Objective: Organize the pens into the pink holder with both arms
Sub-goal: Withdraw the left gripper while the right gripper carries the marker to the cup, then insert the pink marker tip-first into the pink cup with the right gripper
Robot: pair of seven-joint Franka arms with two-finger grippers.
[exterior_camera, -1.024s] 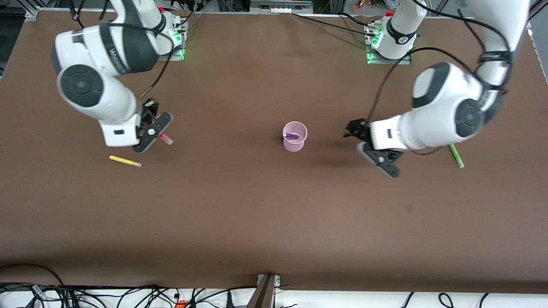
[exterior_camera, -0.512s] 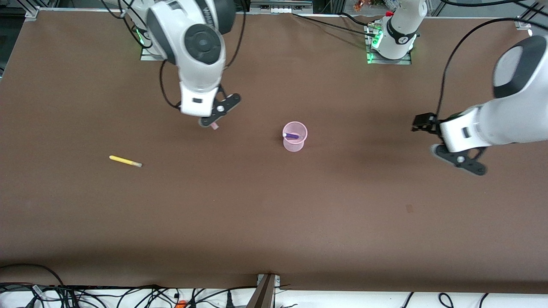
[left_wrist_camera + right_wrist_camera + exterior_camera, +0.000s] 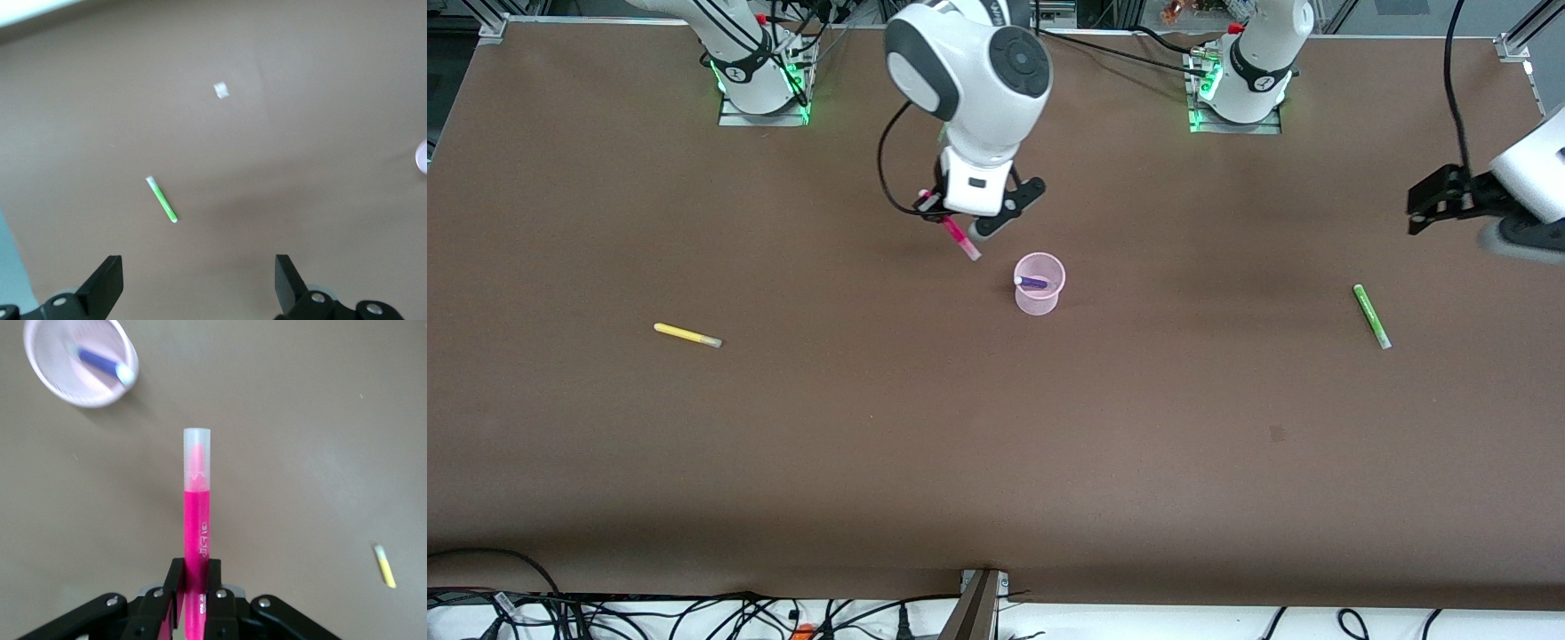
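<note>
My right gripper (image 3: 953,222) is shut on the magenta-pink pen (image 3: 960,238) and holds it tilted above the table beside the pink holder (image 3: 1052,303), toward the right arm's end. The right wrist view shows the pen (image 3: 197,513) clamped between the fingers, with the holder (image 3: 80,403) apart from its tip. The dark purple pen (image 3: 1034,283) stands inside the holder. My left gripper (image 3: 199,293) is open and empty, high over the left arm's end of the table (image 3: 1498,227). The green pen (image 3: 1371,316) lies on the table below it. The yellow pen (image 3: 687,335) lies toward the right arm's end.
The brown table top (image 3: 996,444) carries a small pale mark (image 3: 1276,433) nearer the front camera. Arm bases with green lights (image 3: 760,84) stand along the table's edge farthest from the camera. Cables hang along the nearest edge.
My right arm carried the magenta-pink pen from near the yellow pen to beside the holder. My left arm swung away from the holder to the table's end, uncovering the green pen.
</note>
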